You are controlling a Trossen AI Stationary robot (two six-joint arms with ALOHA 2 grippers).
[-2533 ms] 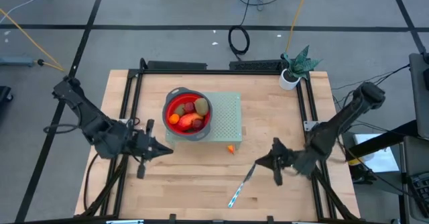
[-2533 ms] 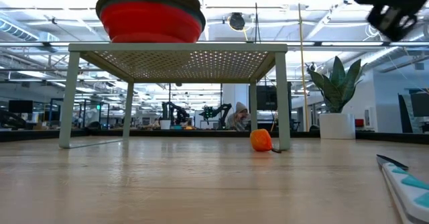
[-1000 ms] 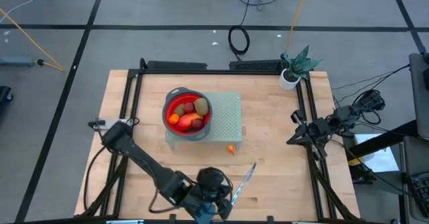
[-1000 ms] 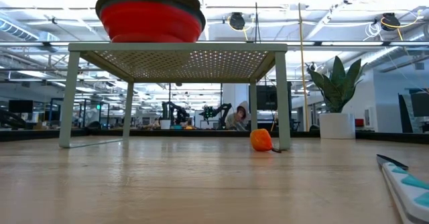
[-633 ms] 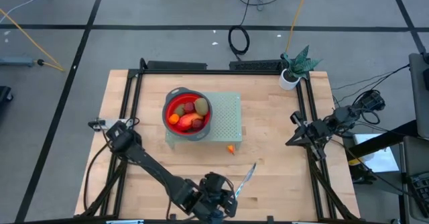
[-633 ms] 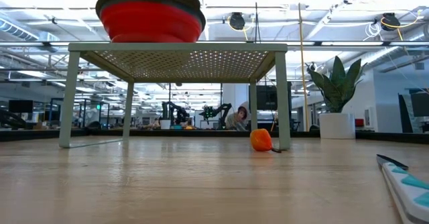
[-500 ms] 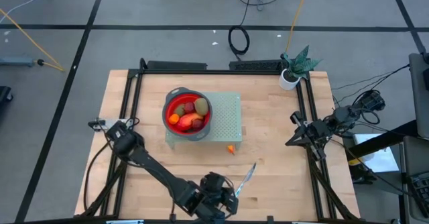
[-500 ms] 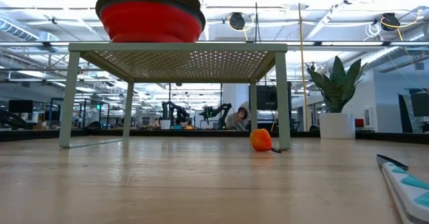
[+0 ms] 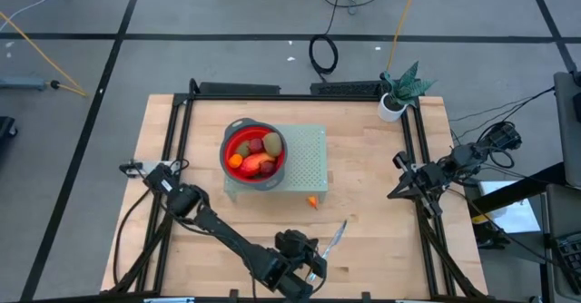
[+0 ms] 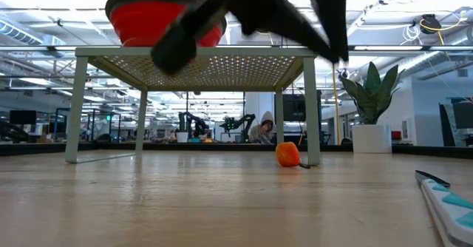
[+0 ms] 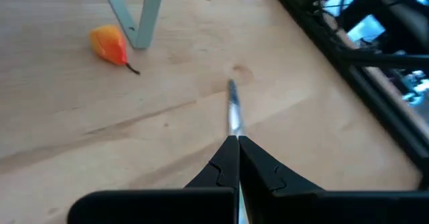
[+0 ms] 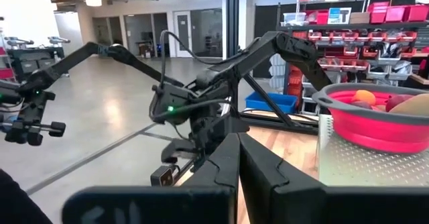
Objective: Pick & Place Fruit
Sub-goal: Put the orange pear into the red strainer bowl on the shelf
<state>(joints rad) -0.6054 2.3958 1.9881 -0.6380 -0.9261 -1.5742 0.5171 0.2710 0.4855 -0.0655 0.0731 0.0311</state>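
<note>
The left gripper (image 9: pixel 307 265) has swung nearer the knife (image 9: pixel 329 246), fingers closed; right gripper (image 9: pixel 400 187) closed, parked. The loose orange fruit (image 9: pixel 312 201) looks light, rigid, slippery—best gripped across its middle.

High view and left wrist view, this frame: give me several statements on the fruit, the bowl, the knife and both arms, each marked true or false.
1. The red bowl sits on the pale green perforated stand and holds several fruits. True.
2. The orange fruit lies inside the bowl. False: it lies on the wooden table beside a stand leg.
3. The left gripper has its fingers shut, above the knife. True.
4. The right gripper hovers over the bowl. False: it is at the table's right edge, away from the bowl.
5. The knife lies on the stand. False: it lies on the table near the front edge.
</note>
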